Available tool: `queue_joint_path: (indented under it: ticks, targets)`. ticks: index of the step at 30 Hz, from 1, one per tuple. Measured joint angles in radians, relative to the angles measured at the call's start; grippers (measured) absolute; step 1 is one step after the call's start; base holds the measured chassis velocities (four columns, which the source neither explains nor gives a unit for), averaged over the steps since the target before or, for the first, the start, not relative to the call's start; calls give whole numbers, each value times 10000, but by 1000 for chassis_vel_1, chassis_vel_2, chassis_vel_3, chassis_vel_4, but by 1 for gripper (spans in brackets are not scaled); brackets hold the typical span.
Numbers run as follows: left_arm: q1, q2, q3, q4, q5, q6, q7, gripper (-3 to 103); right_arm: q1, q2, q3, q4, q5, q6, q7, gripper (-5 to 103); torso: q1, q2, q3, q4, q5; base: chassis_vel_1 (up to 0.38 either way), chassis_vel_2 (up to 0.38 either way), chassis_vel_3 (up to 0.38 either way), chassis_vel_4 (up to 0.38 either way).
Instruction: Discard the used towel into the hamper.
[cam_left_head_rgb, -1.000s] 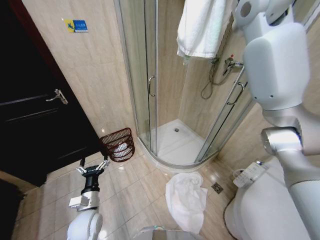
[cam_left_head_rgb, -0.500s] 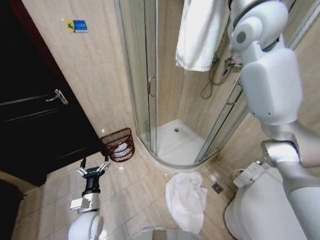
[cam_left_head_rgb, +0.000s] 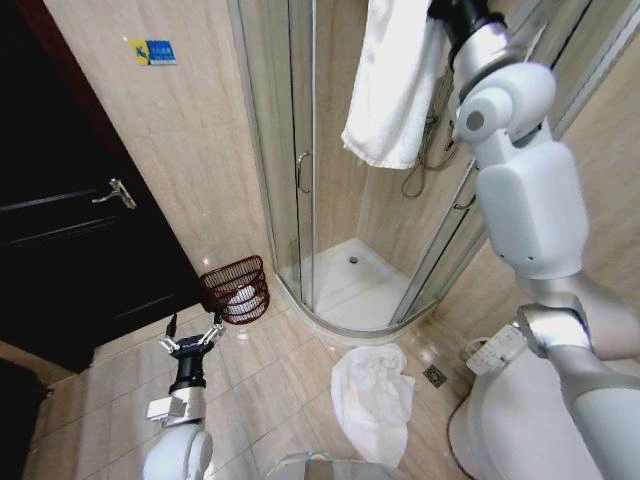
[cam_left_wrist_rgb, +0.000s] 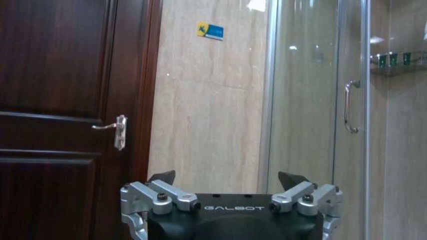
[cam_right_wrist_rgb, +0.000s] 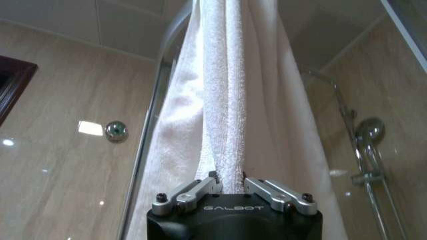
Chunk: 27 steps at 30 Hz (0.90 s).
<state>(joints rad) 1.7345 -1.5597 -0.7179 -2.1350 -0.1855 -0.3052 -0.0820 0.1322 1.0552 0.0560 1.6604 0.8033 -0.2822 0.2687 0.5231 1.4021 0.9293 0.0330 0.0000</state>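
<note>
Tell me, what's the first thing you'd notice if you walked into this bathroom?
Probably the big white towel hanging high in front of the glass shower, pinched in the right gripper at the end of the robot's raised arm. Next, a second white towel lying crumpled on the floor tiles by the shower's step. The hamper stands by the wall beside the dark door, with the open left gripper low near it.

2 towels (cam_left_head_rgb: 392, 80) (cam_left_head_rgb: 372, 398), 1 hamper (cam_left_head_rgb: 236, 288), 1 door (cam_left_head_rgb: 60, 220), 1 toilet (cam_left_head_rgb: 520, 420).
</note>
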Motion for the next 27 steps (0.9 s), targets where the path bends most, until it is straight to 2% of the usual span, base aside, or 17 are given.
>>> queue_joint_path:
  ticks: [27]
  targets:
    - [164, -374, 175, 95, 157, -252, -28, 100, -1920, -608, 622, 1008, 250, -22, -53, 4, 0, 0, 1, 1, 1, 0, 0, 0, 0]
